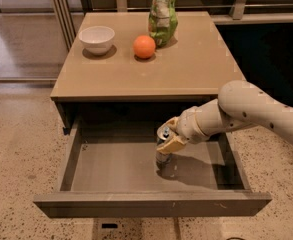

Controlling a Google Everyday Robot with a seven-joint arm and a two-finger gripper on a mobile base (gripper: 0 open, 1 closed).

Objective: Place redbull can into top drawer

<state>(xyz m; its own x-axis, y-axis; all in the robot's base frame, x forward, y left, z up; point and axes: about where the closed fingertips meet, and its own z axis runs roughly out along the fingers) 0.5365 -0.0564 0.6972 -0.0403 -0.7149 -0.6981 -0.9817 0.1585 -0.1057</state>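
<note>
The top drawer (151,203) is pulled wide open below the tan tabletop. The redbull can (163,159) stands upright inside it, right of the middle, with its base at or just above the drawer floor and its silver top showing. My gripper (169,136) reaches in from the right on the white arm and is shut on the can's upper part, its tan fingers (173,144) around it.
On the tabletop (186,74) stand a white bowl (97,38), an orange (144,47) and a green snack bag (162,15). The drawer's side walls and front panel ring the can. Speckled floor lies all around; metal rails stand at the back left.
</note>
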